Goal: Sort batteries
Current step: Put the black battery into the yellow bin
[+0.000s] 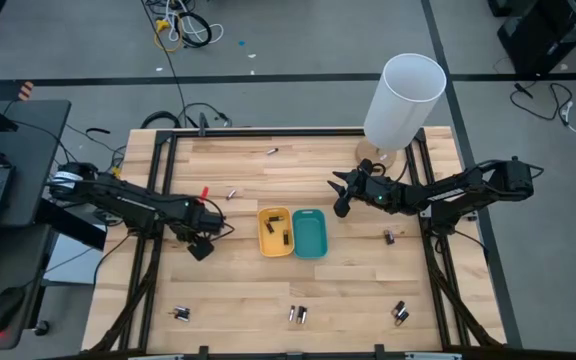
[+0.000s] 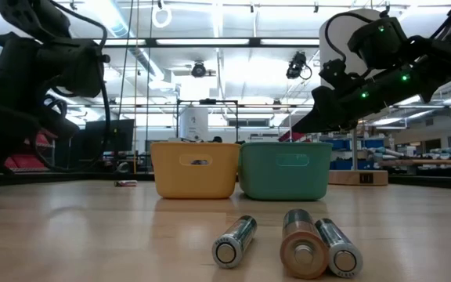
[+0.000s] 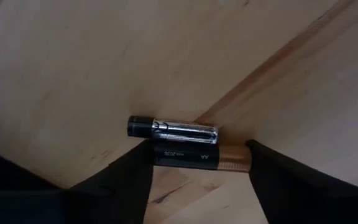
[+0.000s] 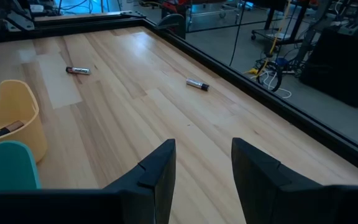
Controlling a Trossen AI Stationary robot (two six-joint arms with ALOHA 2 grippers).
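The left gripper (image 3: 201,165) sat low over the pale, grained wooden tabletop (image 1: 238,290), left of the two trays, its dark fingers (image 3: 123,183) bracketing the ends of a black-and-copper cylindrical battery (image 3: 201,157) lying on its side. The jaws were narrowed toward it, but whether they had yet pinched it could not be told. A slimmer silvery battery with a dark cap (image 3: 173,127) lay touching alongside, parallel, which probably made a clean pick awkward (the neighbour could roll or be dragged along).

The right gripper (image 4: 202,163) hung above the table beyond the teal tray, near the tall white cylindrical bin (image 1: 404,97), its fingers apart and holding nothing; it appeared to be waiting.

The small yellow plastic tray (image 1: 274,231) and the matching teal plastic tray (image 1: 309,232) stood touching side by side at the table's centre, presumably one for each battery size. The yellow one already held three dark cells (image 1: 273,229); the teal one looked empty from above.

Other batteries lay scattered singly and in small clusters: three smooth metallic cells (image 2: 288,243) side by side near the front edge, others at the front corners, and a few toward the far edge (image 4: 197,84).
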